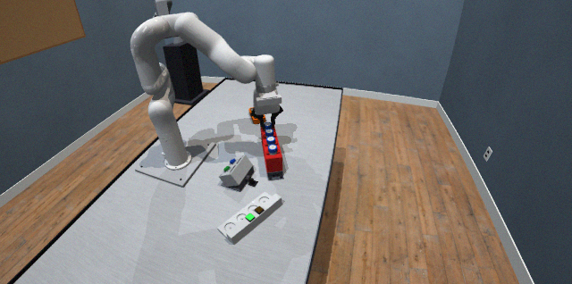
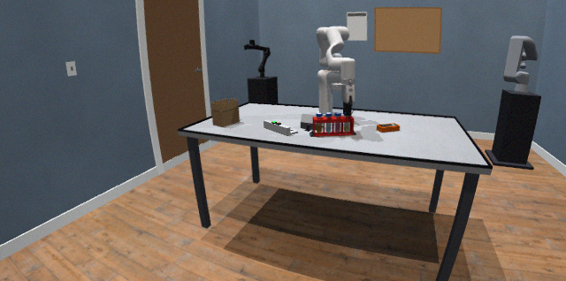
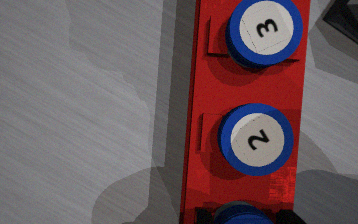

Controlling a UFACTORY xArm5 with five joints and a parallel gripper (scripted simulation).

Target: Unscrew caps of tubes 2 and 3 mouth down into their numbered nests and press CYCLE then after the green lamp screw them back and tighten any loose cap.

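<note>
Room: blue-grey walls, wooden plank floor and a brown door (image 2: 174, 69) surround our white-topped, black-edged counter (image 2: 424, 141).
Arm: our white five-joint arm (image 1: 156, 96) stands on a grey base plate (image 1: 152, 172) and bends over the far end of the rack.
Rack: we see a red rectangular decapping station (image 1: 273, 159) with four blue-rimmed caps in a row; in the top view it runs from 12 to 6 o'clock.
Pincer: our pincer (image 1: 267, 120) is clenched on the blue cap of tube 1 (image 3: 241, 215), at the 12 o'clock end of the row in the top view; in the wrist view this cap sits at 6 o'clock, half cut off.
Neighbours: the blue cap marked 2 (image 3: 256, 139) and the blue cap marked 3 (image 3: 263, 31) both sit on their tubes.
Tray: the white cap tray (image 1: 268, 205) lies at 6 o'clock from the rack, its green lamp (image 1: 249, 217) lit.
Keys: the grey key housing (image 1: 237, 172) lies between base plate and rack.
Other: an orange flat box (image 2: 387, 127) lies just beyond the rack.
</note>
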